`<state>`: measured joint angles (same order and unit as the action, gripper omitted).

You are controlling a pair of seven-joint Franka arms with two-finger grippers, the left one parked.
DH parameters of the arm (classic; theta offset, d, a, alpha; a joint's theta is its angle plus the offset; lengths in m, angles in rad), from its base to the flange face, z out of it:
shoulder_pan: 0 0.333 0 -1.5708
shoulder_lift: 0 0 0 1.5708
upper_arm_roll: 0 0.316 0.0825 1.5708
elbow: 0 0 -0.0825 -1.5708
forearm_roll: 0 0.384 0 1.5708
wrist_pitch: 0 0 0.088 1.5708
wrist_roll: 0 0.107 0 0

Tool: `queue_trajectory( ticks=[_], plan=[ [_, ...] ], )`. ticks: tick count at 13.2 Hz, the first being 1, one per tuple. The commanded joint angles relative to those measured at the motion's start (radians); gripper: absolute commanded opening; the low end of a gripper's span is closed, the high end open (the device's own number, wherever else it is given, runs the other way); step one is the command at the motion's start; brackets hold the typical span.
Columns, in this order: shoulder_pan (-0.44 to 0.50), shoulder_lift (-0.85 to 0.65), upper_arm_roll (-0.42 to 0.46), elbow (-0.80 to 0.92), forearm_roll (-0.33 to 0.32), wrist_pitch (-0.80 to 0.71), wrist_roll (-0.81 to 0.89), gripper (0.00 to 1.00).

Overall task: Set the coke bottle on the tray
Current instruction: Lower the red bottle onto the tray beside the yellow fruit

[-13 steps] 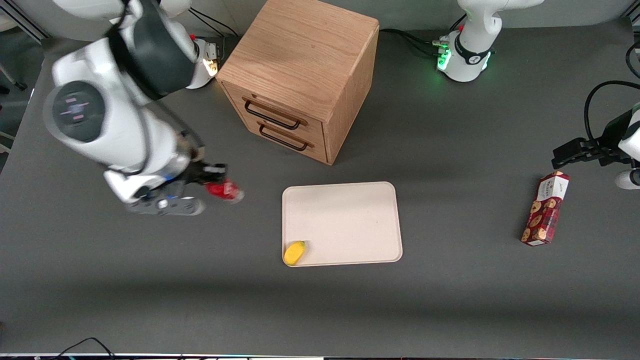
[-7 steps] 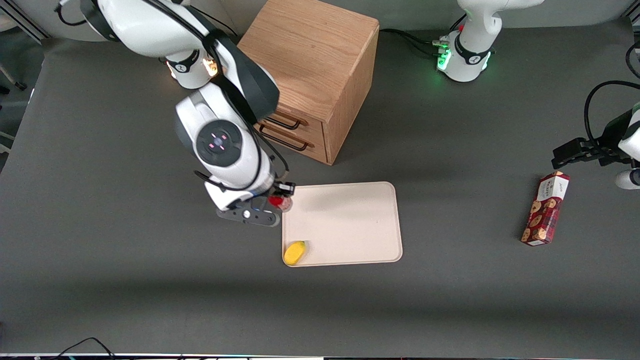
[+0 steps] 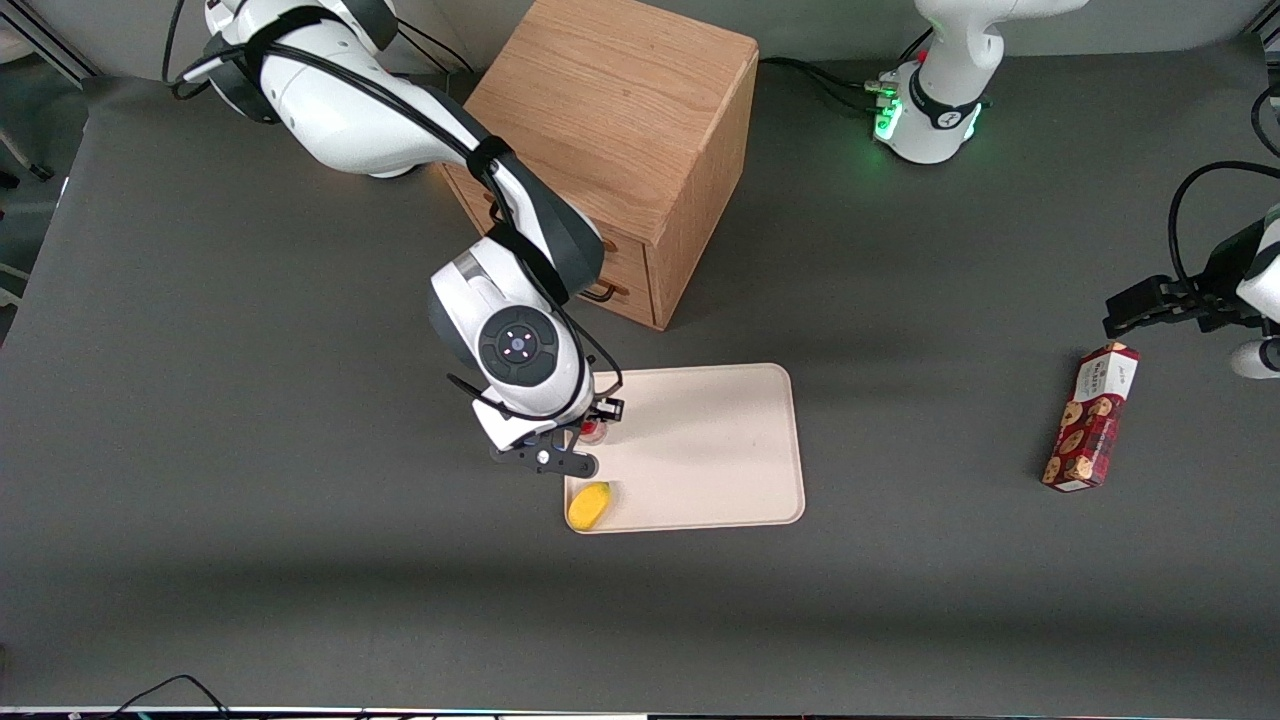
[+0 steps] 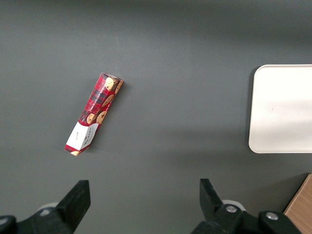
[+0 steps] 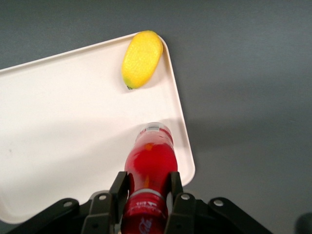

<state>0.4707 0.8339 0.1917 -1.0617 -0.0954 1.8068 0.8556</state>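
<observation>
Over the smooth cream tray's (image 5: 73, 122) rounded rim, claw (image 5: 146, 187) clamped on glossy, seemingly upright coke bottle (image 5: 150, 165).

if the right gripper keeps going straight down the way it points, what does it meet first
Most likely the tray. The gripper, shut on the coke bottle, points down over the tray's edge nearest the working arm, so the bottle's base would touch first. The yellow fruit lies clear of that line. Height above the tray is unclear.
</observation>
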Motion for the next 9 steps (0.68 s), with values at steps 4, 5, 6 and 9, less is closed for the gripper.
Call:
queue_trajectory(
  ticks=[4,5,6,9],
  plan=[
    [0.0,0.002,0.011,-0.043,-0.052,0.06,0.039,0.0],
    [0.0,0.004,0.011,-0.044,-0.053,0.06,0.039,0.0],
    [0.0,0.004,0.011,-0.046,-0.053,0.062,0.039,0.49],
    [-0.006,-0.005,0.011,-0.046,-0.061,0.063,0.053,1.0]
  ],
)
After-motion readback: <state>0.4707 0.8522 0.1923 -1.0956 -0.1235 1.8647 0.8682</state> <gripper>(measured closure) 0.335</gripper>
